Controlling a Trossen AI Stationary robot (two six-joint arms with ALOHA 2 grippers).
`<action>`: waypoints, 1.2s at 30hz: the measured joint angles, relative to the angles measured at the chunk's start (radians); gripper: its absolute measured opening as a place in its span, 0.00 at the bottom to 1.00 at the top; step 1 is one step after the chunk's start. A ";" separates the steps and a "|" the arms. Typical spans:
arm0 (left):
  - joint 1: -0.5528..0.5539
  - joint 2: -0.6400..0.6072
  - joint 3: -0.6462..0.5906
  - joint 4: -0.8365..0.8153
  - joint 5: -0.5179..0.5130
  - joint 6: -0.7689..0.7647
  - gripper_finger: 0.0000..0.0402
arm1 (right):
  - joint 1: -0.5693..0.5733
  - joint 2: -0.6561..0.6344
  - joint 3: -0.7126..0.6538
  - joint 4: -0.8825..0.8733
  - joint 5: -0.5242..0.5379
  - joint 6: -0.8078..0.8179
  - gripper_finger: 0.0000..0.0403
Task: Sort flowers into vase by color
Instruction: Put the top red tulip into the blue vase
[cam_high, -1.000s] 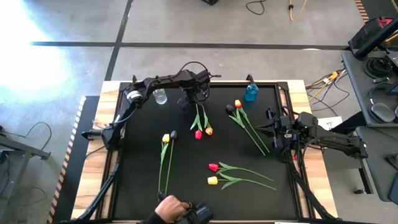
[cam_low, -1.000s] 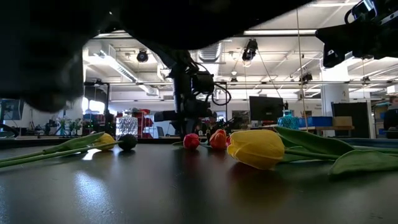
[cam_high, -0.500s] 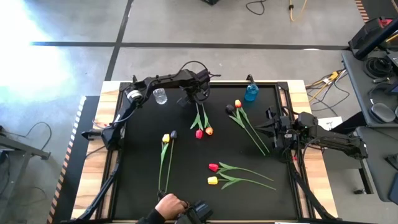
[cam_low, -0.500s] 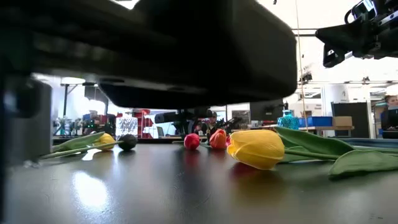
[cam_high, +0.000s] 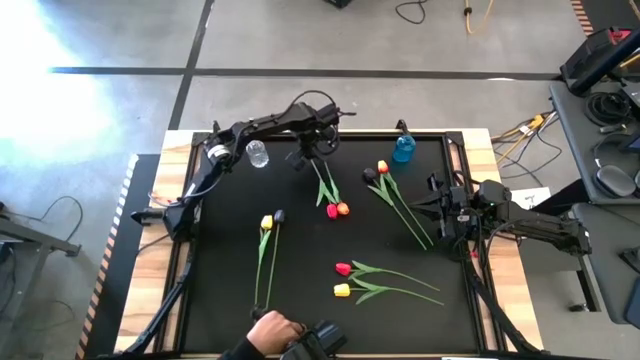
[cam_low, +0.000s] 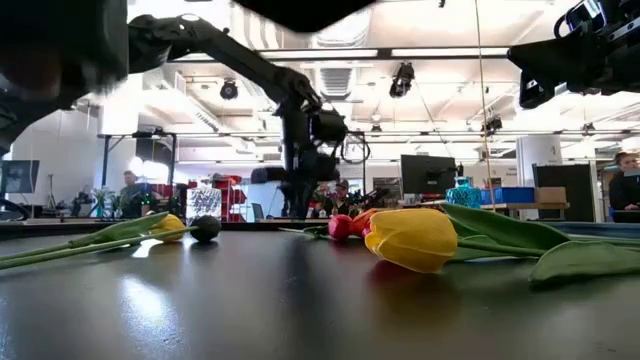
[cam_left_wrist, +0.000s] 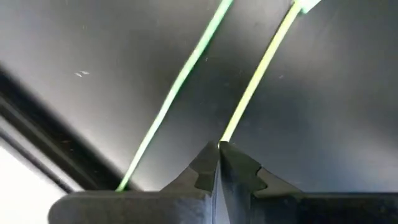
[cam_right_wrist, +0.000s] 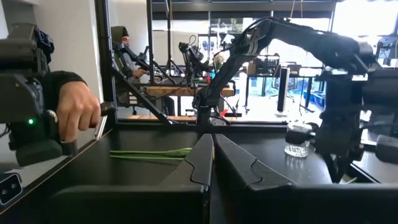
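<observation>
The left gripper (cam_high: 307, 157) is at the far side of the table (cam_high: 230, 300), between the clear glass (cam_high: 258, 154) and the blue vase (cam_high: 403, 150). Its jaws are pressed shut on the end of one thin green stem (cam_left_wrist: 255, 78) of the red and orange tulips (cam_high: 336, 210); a second stem (cam_left_wrist: 177, 93) lies just beside it. The other flowers (cam_high: 385, 283) lie on the table nearer the front. The right gripper (cam_high: 441, 222) waits right of the blue vase, jaws closed and holding nothing.

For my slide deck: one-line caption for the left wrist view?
Left gripper shut on one green flower stem, a second stem lying alongside.
</observation>
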 joint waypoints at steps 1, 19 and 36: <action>0.000 0.000 0.011 -0.016 0.009 -0.009 0.00 | 0.000 0.000 0.000 0.000 0.000 0.000 0.02; 0.014 -0.007 -0.124 0.098 -0.038 0.011 0.00 | 0.000 0.000 0.000 0.000 0.000 0.000 0.02; 0.017 -0.006 -0.054 0.050 0.009 -0.040 0.13 | 0.000 0.000 0.000 0.000 0.000 0.000 0.02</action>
